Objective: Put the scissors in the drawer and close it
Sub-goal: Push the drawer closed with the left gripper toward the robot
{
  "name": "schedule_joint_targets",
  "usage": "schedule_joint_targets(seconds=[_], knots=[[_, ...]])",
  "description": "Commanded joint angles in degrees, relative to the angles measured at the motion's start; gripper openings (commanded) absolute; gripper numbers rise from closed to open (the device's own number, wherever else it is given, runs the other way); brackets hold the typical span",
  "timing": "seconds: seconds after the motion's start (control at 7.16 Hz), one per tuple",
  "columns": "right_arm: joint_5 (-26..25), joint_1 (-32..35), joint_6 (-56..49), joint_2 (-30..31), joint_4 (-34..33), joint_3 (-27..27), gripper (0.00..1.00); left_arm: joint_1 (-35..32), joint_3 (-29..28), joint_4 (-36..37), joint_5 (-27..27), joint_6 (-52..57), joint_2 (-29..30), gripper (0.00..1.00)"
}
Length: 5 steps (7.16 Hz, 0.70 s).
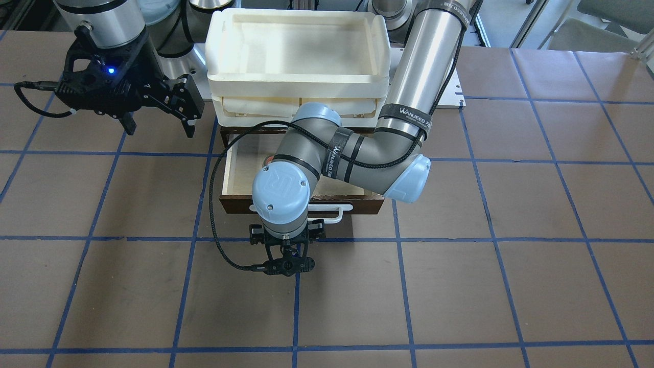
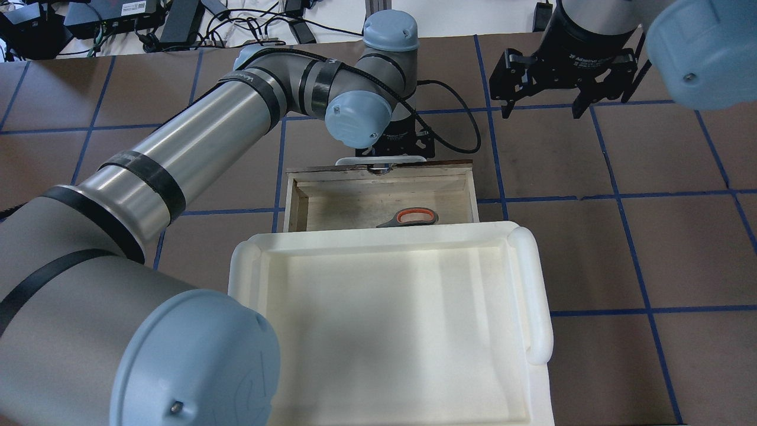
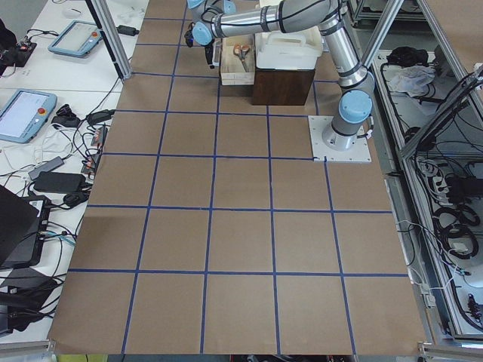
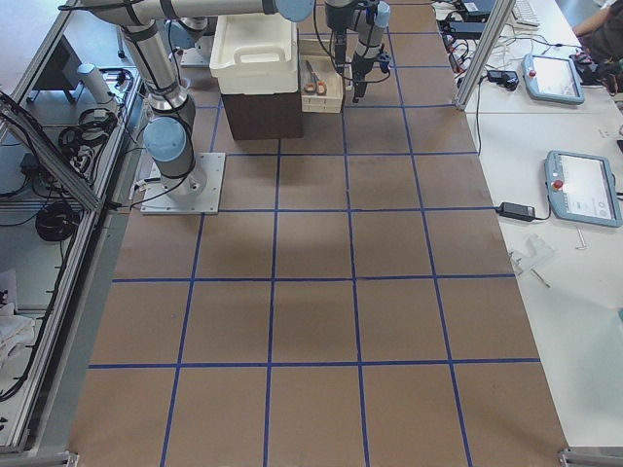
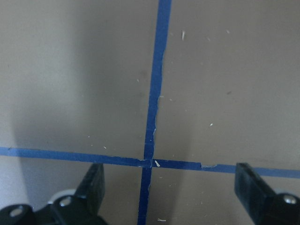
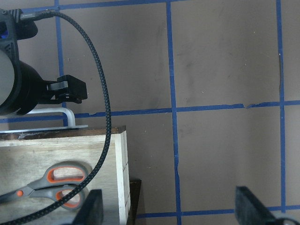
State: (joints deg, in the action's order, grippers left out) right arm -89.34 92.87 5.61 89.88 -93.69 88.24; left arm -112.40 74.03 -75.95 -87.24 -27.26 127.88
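Note:
The drawer (image 2: 343, 206) stands pulled open under the cream tray unit, with its dark front panel (image 1: 237, 205) and white handle (image 1: 338, 213) facing away from the robot. The scissors (image 2: 408, 218) lie flat inside it near the back, and also show in the right wrist view (image 6: 56, 183). My left gripper (image 5: 171, 197) is open and empty, pointing down at the table just outside the drawer front, beside the handle (image 2: 381, 160). My right gripper (image 2: 541, 109) is open and empty, hovering above the table off to the drawer's side (image 1: 159, 127).
The cream-white plastic tray unit (image 2: 532, 296) sits on top of the drawer cabinet and hides the drawer's rear part. The left arm's black cable (image 1: 214, 214) loops beside the drawer. Brown table with blue tape grid (image 5: 154, 93) lies all around.

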Motion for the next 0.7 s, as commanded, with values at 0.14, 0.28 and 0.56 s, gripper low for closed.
schedule_joint_targets(seconds=[0.14, 0.28, 0.56], knots=[[0.0, 0.0, -0.3, -0.1, 0.0, 0.1, 1.0, -0.6, 5.6, -0.4, -0.1, -0.1, -3.4, 1.0], [-0.1, -0.1, -0.2, -0.1, 0.1, 0.1, 1.0, -0.7, 6.6, -1.4, 0.0, 0.0, -4.7, 1.0], [-0.2, -0.1, -0.1, -0.1, 0.4, 0.3, 1.0, -0.8, 9.9, -1.5, -0.3, -0.1, -6.1, 1.0]])
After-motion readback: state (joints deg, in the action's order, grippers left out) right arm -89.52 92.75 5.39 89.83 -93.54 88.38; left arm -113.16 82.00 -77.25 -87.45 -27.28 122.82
